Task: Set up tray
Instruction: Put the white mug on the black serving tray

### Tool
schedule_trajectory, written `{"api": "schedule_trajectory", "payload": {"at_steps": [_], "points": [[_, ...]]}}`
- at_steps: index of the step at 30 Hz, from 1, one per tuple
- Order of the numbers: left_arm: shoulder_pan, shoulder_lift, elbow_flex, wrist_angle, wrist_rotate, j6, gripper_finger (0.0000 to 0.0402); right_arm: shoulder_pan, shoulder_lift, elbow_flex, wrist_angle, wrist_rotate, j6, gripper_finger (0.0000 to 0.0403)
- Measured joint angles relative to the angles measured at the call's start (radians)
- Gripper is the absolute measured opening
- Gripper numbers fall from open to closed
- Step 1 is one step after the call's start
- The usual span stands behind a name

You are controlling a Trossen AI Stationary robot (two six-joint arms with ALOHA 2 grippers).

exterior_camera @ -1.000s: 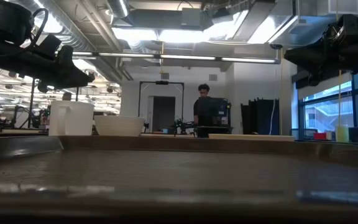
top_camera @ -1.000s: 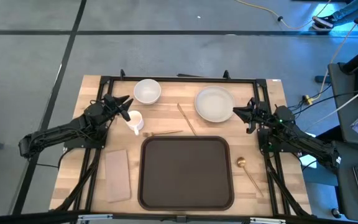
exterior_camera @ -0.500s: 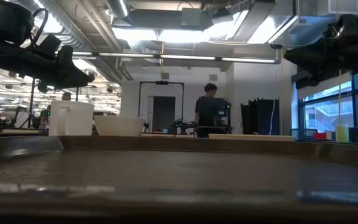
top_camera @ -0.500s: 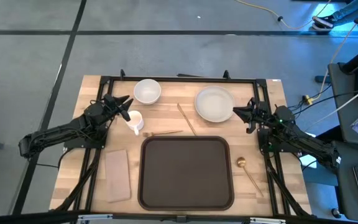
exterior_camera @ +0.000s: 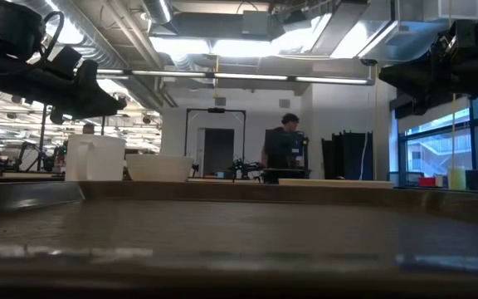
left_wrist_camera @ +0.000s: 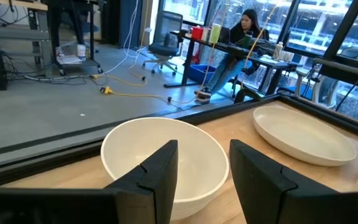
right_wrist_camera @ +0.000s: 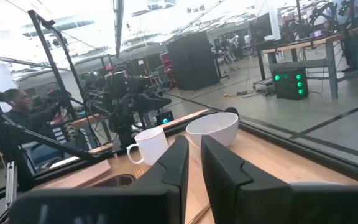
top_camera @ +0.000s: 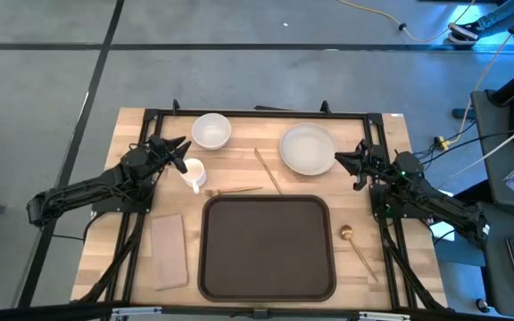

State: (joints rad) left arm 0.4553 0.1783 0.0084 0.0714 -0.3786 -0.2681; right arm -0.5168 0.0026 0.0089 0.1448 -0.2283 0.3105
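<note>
The dark brown tray [top_camera: 269, 247] lies flat at the table's near middle with nothing on it. Behind it on the wood stand a white bowl [top_camera: 211, 130], a white plate [top_camera: 308, 148] and a white mug [top_camera: 193, 173]. A tan napkin [top_camera: 169, 251] lies left of the tray and a gold spoon [top_camera: 357, 245] right of it. My left gripper [top_camera: 178, 150] hovers open beside the mug and faces the bowl [left_wrist_camera: 163, 162]. My right gripper [top_camera: 339, 160] hovers at the plate's right edge, its fingers [right_wrist_camera: 179, 165] nearly together with nothing between them.
A thin knife [top_camera: 269, 169] and a fork [top_camera: 235, 190] lie between the dishes and the tray's far rim. A black frame [top_camera: 257, 113] borders the table's far and side edges. People stand and sit in the room beyond.
</note>
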Motion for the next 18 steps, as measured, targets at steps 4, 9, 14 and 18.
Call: {"api": "schedule_trajectory", "payload": {"at_steps": [4,9,14,18], "points": [[0.000,0.000,0.000,0.015,0.001,0.000,0.0139,0.000,0.000,0.000,0.000,0.000,0.000,0.0047],[0.000,0.000,0.000,0.015,0.010,-0.012,0.0139,0.000,0.000,0.000,0.000,0.015,-0.002,0.0047],[0.000,0.000,0.000,0.033,-0.005,-0.017,0.0139,0.000,0.000,0.000,-0.001,0.075,-0.002,0.0047],[0.000,0.000,0.000,0.044,-0.005,-0.017,0.0139,0.000,0.000,0.000,-0.001,0.091,-0.002,0.0047]]}}
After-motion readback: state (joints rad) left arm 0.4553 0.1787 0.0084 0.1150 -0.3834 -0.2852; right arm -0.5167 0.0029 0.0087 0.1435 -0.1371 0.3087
